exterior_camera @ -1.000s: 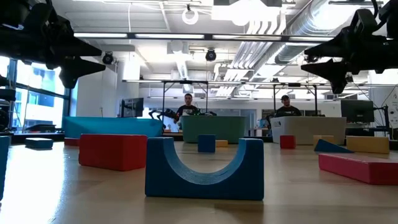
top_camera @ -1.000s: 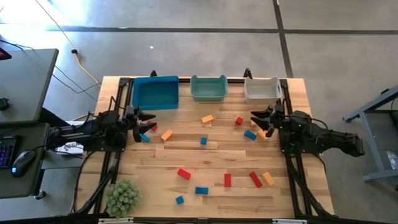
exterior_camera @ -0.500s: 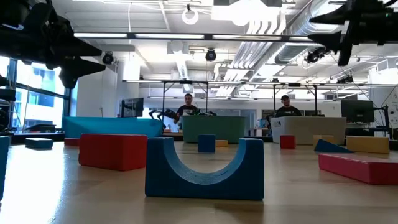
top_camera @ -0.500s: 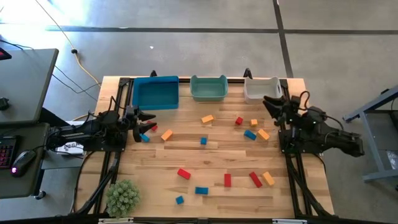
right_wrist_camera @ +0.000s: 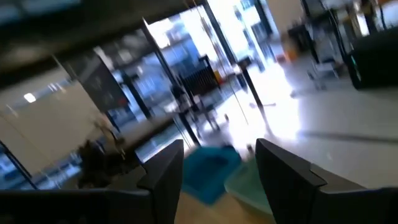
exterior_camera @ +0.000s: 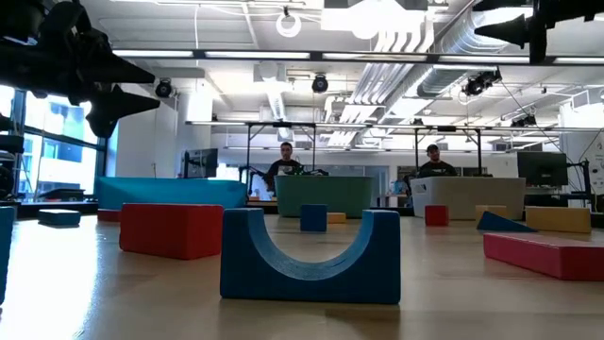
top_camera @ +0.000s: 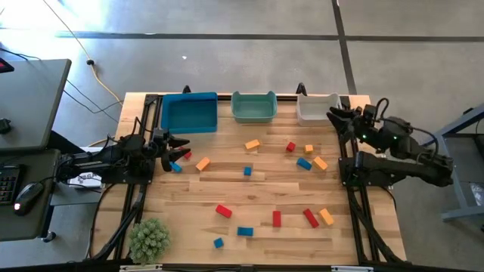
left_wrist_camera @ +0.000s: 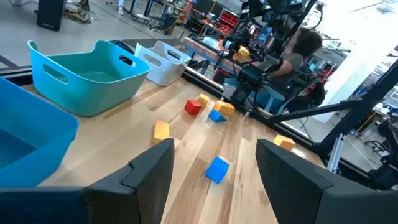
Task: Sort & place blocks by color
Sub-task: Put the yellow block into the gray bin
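Right gripper (top_camera: 333, 115) raised, empty-jawed, beside white-grey bin (top_camera: 317, 110)

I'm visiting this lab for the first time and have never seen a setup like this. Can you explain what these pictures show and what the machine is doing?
It is a robot with two dark arms at a wooden table. One picture looks straight down from above, one looks level across the tabletop, and two come from cameras on the arms' wrists. The left gripper hovers near the table's left edge, fingers open and holding nothing. The right gripper is raised beside the white-grey bin, also open and empty. Three bins stand along the far edge: a blue bin, a teal bin and the white-grey one. Small red, blue and orange blocks lie scattered on the wood, waiting to be sorted by colour. A small green plant sits at the near left corner. People sit in the room behind.
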Robot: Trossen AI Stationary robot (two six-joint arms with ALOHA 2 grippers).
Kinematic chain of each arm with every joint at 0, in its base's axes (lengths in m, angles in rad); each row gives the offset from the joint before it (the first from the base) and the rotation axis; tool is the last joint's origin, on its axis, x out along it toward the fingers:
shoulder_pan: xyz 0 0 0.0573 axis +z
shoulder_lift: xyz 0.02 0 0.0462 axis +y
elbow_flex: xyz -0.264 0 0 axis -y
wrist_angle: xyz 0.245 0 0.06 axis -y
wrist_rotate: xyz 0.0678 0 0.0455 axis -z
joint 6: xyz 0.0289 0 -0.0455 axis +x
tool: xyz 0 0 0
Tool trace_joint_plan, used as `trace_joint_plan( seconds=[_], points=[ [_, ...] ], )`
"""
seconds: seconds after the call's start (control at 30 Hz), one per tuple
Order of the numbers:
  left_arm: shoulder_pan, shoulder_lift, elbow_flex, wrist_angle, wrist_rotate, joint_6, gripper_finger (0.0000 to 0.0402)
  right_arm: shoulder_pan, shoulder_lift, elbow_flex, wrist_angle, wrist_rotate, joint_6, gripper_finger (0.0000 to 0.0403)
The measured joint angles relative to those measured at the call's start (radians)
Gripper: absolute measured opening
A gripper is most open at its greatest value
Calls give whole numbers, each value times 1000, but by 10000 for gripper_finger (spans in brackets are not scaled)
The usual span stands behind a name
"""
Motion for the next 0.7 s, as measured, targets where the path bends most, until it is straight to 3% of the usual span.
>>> trace_joint_plan(
  seconds=[0.4, 0.7],
  points=[
    [0, 0, 0, 0, 0, 0, 216, 0, 254, 233, -586, -59, 235, 189],
    [0, 0, 0, 0, 0, -53, 216, 0, 383, 247, -699, -241, 278, 189]
  ],
)
